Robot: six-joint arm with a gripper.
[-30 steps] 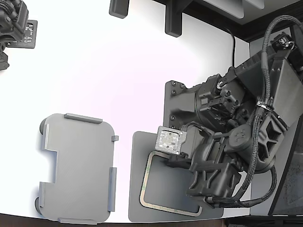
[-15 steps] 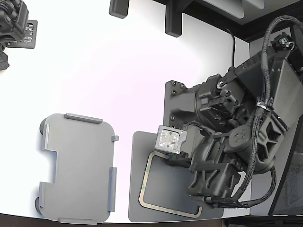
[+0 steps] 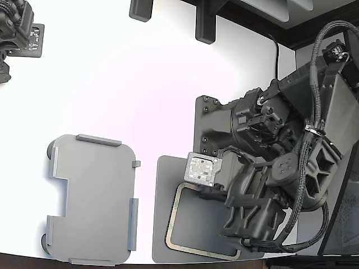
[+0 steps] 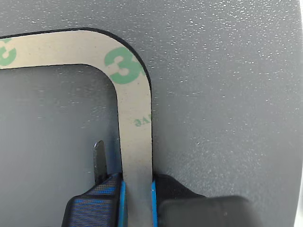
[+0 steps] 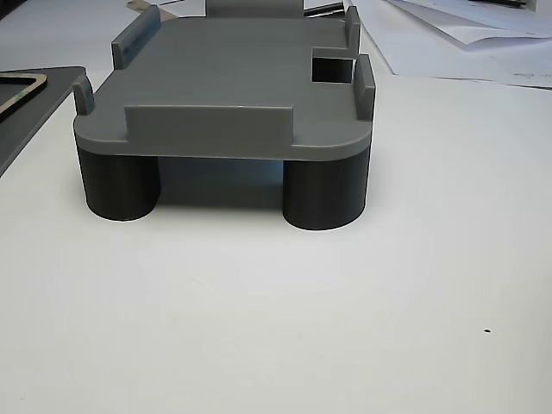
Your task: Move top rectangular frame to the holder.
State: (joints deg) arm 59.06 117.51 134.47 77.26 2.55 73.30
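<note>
The top rectangular frame [image 3: 173, 216] is a thin tan outline with green print, lying over the dark grey mat [image 3: 162, 179] at the exterior view's lower middle. My gripper [image 3: 205, 190] sits at the frame's far edge, mostly hidden under the wrist. In the wrist view the gripper [image 4: 136, 184] is shut on the frame [image 4: 135, 142], with a blue-edged pad [image 4: 122, 191] against each side of the strip near a rounded corner. The holder [image 3: 92, 196], a light grey tray with raised tabs and a notch, stands apart at the exterior view's left. It shows on round feet as the holder [image 5: 224, 78] in the other view.
A second arm [image 3: 14, 28] rests at the exterior view's upper left. Two dark posts [image 3: 205, 22] stand at the table's back edge. My arm's base plate [image 3: 210, 120] lies behind the mat. White tabletop separates mat and holder. Papers [image 5: 448, 34] lie behind the holder.
My wrist and the gripped frame have shifted slightly toward the exterior view's lower edge. The frame's outline now reaches a little further down over the mat. The holder has not moved.
</note>
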